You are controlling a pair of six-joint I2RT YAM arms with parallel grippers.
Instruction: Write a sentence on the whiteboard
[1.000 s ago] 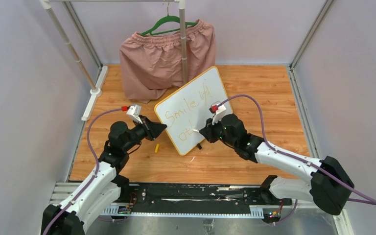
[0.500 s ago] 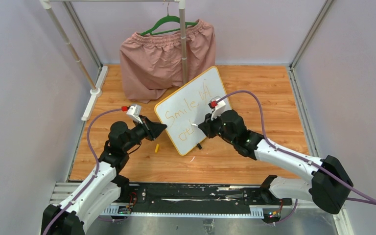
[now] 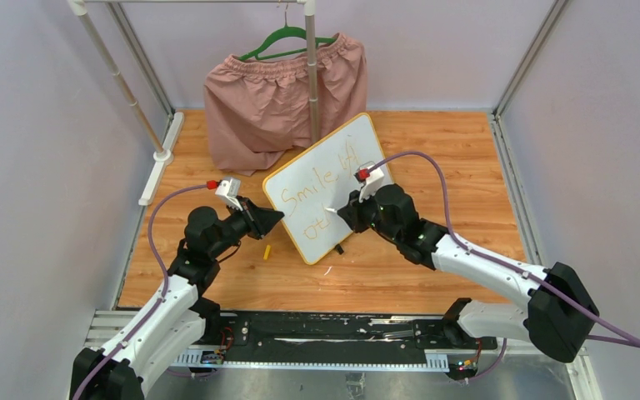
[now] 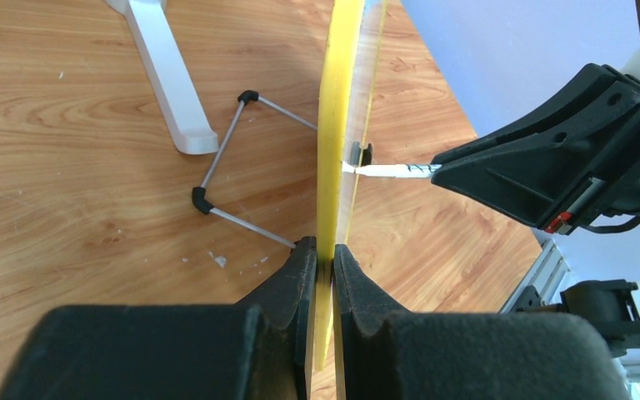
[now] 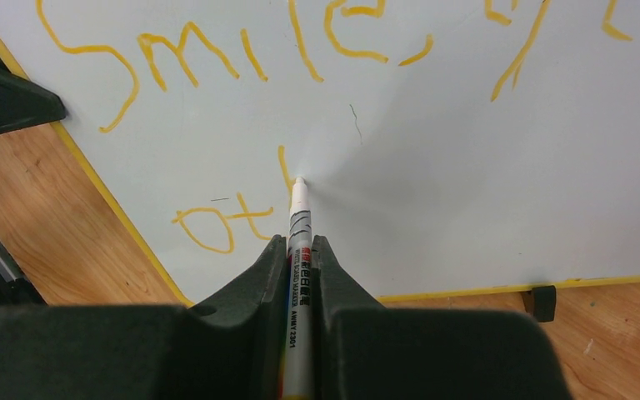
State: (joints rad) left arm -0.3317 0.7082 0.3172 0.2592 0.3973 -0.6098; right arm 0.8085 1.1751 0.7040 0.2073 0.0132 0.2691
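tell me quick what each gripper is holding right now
left gripper: shut on the whiteboard edge
right gripper: shut on the marker, tip on the whiteboard

White whiteboard (image 3: 296,208) face, thin yellow frame, in the black left gripper (image 4: 323,250). Yellow-orange sentence (image 5: 217,62) strokes just ahead of the black right gripper (image 5: 298,243); white marker (image 5: 297,208) with black print in its grip. Beyond both grippers, dusty-pink shorts (image 3: 283,92) on green hanger (image 3: 275,39). Underneath, honey-brown wood-grain table (image 3: 483,167).

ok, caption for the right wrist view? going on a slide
Right gripper pinches a white marker, tip on the whiteboard beside "ot", below "Smile" of the unfinished orange sentence.
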